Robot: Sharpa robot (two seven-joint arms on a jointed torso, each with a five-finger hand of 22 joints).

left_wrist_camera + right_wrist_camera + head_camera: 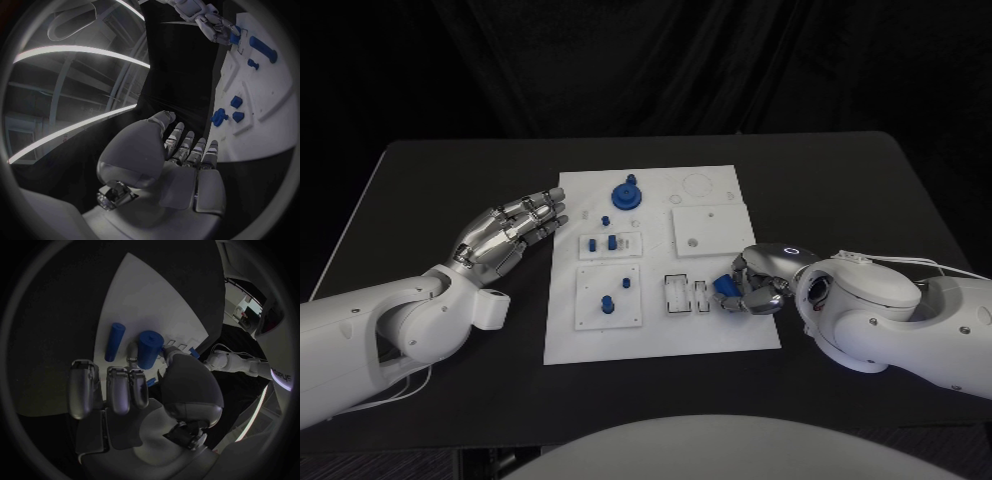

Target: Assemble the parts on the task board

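Note:
The white task board [661,330] lies in the middle of the table. My right hand [762,285] hovers over the board's right side and pinches a blue cylinder [728,288] between thumb and fingers. The right wrist view shows this cylinder [150,349] upright in the grip, with a second, thinner blue peg [114,341] lying on the board beside it. A large round blue part [627,195] stands near the board's far edge. Smaller blue pieces [606,243] sit in the middle left plate, and two [607,303] in the near left plate. My left hand [516,225] hovers open just left of the board.
Two narrow slots [687,293] lie just left of my right hand. A square white plate [711,228] and round recesses [697,185] take up the board's far right. The left wrist view shows my left hand [181,160] beside the board's edge [262,130]. Black table surrounds the board.

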